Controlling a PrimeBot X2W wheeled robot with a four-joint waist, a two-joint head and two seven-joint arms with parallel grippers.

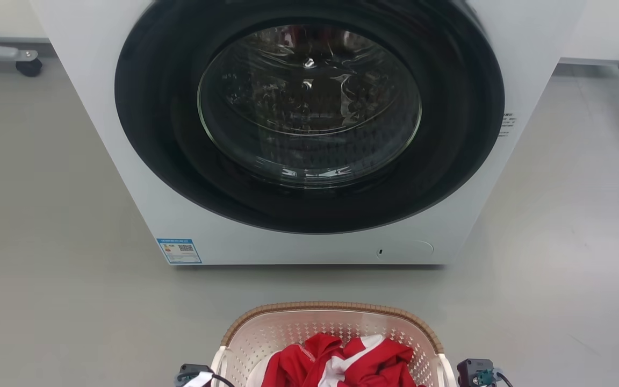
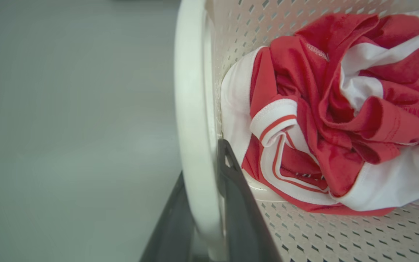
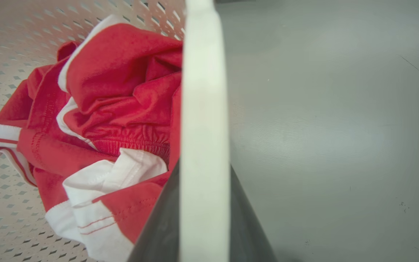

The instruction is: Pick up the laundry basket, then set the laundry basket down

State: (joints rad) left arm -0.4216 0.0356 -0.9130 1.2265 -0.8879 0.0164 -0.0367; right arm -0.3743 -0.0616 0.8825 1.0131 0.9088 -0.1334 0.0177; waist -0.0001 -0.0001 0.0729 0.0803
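Dark fingers of the left gripper [image 2: 202, 160] are seen clamped on the white side handle [image 2: 195, 91] of the laundry basket [image 2: 304, 240]. One finger lies outside the handle and the other inside, against the perforated wall. The right gripper [image 3: 204, 165] is likewise closed on the opposite handle [image 3: 204, 91], with a finger on each side.

Between the two grippers the basket is carried mouth upward. Its handle-to-handle axis runs from one gripper to the other. Whether that is the longer axis cannot be told, as the near part is cut off in the head view.

Just inward of each gripper, a crumpled red and white garment [image 2: 322, 109] is heaped on the basket's bottom. Outward of the handles, grey floor [image 1: 46, 269] is seen; whether the basket touches it cannot be told. Farther ahead of the fingertips a white washer [image 1: 127, 161] stands with its round door [image 1: 309, 102] shut, and the basket's brown rim [image 1: 331, 307] is turned toward it.
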